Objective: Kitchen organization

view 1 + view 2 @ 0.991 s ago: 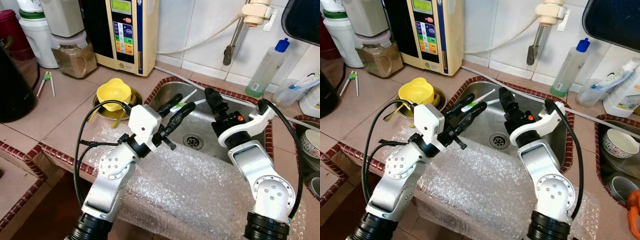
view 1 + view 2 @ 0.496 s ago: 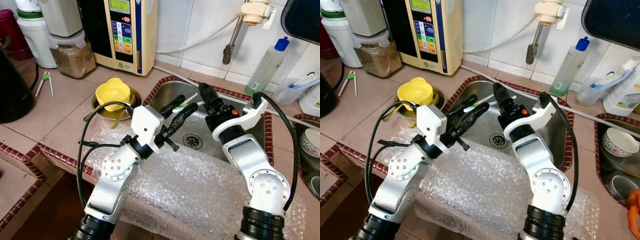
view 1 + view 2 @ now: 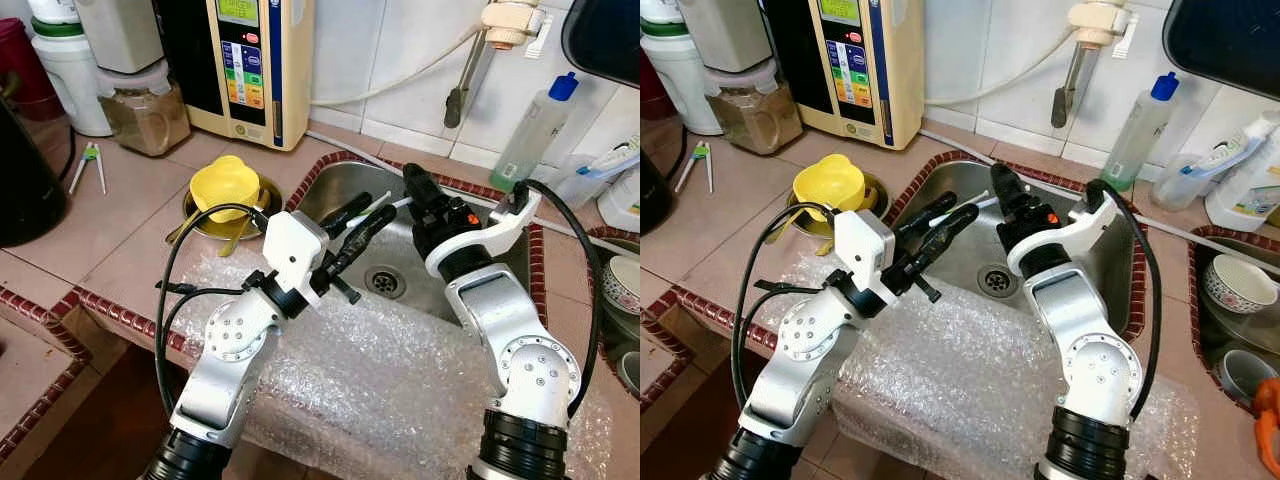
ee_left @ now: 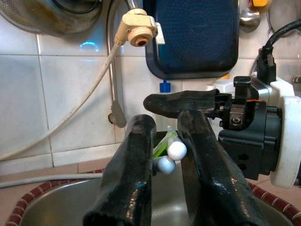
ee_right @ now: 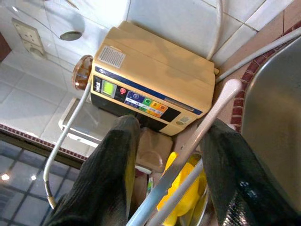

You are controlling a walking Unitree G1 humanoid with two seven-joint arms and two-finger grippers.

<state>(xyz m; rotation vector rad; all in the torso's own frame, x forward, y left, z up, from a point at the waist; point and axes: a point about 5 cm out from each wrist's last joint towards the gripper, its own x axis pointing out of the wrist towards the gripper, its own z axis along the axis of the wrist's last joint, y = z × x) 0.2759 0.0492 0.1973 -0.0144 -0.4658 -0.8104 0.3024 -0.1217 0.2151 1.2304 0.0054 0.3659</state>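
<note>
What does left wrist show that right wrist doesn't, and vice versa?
Left wrist alone: the tap on the tiled wall, a dark blue tray hanging above, and the right gripper crossing ahead of the left gripper. Right wrist alone: the beige water purifier and yellow bowl. Both: the white utensil handles and the sink rim.

Bright even indoor light, soft shadows, sharp head views, glare on bubble wrap (image 3: 400,380), wrist-view foreground fingers blurred
</note>
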